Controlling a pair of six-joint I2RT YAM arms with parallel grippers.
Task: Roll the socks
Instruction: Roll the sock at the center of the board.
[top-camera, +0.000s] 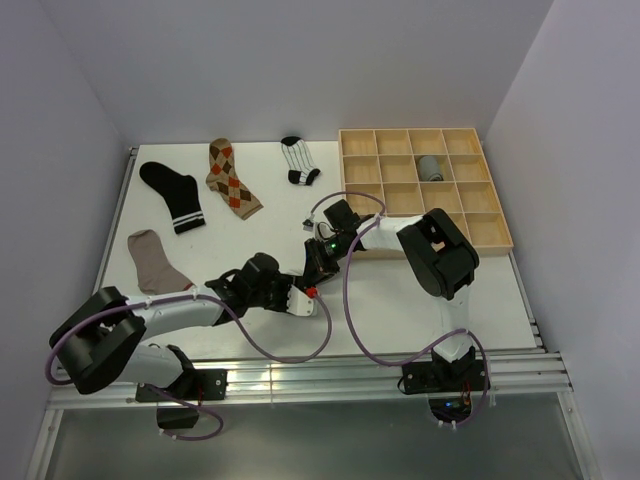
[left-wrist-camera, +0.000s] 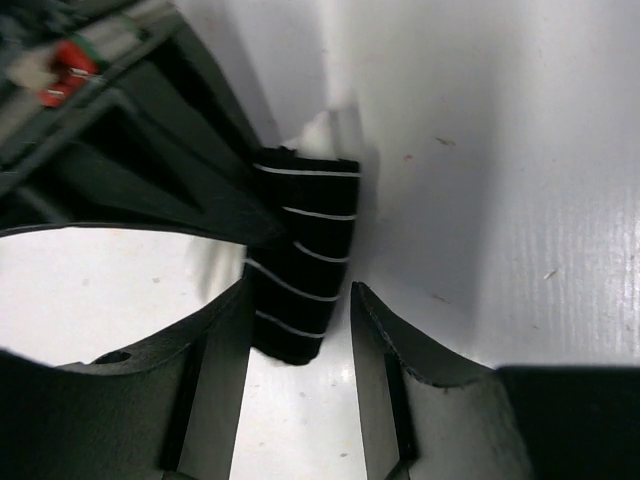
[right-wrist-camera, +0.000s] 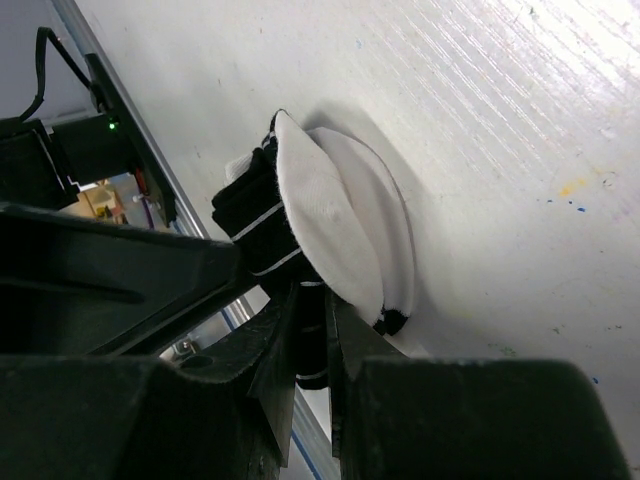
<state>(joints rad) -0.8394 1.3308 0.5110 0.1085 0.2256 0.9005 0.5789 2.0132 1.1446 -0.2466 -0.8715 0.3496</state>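
A black sock with thin white stripes and a white toe hangs just above the table. My right gripper is shut on its black part, as the right wrist view shows. The sock's lower end reaches between the fingers of my left gripper, which stand open; the sock lies against the left finger with a gap on the right. In the top view both grippers meet at mid-table, left gripper and right gripper, and they hide this sock.
Flat at the back left lie a black sock with white bands, an argyle sock, a striped sock and a taupe sock. The wooden grid tray at the back right holds a rolled grey sock.
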